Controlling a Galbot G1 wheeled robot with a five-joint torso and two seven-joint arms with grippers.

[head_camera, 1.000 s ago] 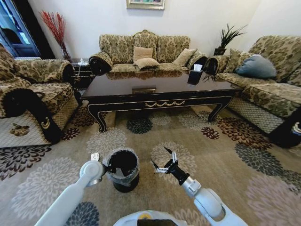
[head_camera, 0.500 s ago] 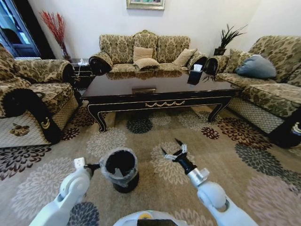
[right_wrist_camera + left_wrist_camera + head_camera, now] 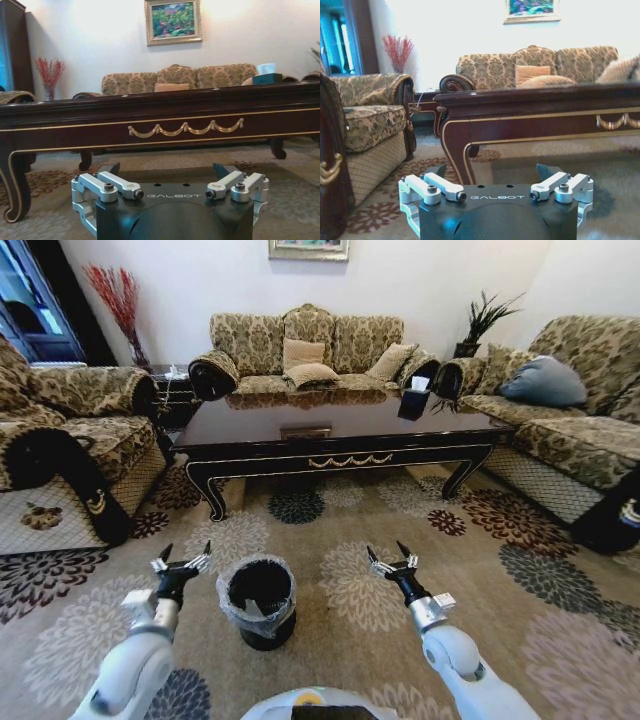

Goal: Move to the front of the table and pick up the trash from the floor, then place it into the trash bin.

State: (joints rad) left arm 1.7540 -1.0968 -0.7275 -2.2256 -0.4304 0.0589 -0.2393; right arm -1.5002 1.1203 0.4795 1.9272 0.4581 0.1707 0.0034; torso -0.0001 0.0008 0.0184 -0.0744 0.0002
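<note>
One black bin [image 3: 258, 601] on the patterned carpet [image 3: 340, 540], well short of the dark coffee table [image 3: 335, 435]; something pale inside, possibly paper. Flanked by two grippers held above the floor: left gripper [image 3: 181, 560] just beside the rim, right gripper [image 3: 393, 559] farther off. Both spread wide, grasping nothing.
</note>
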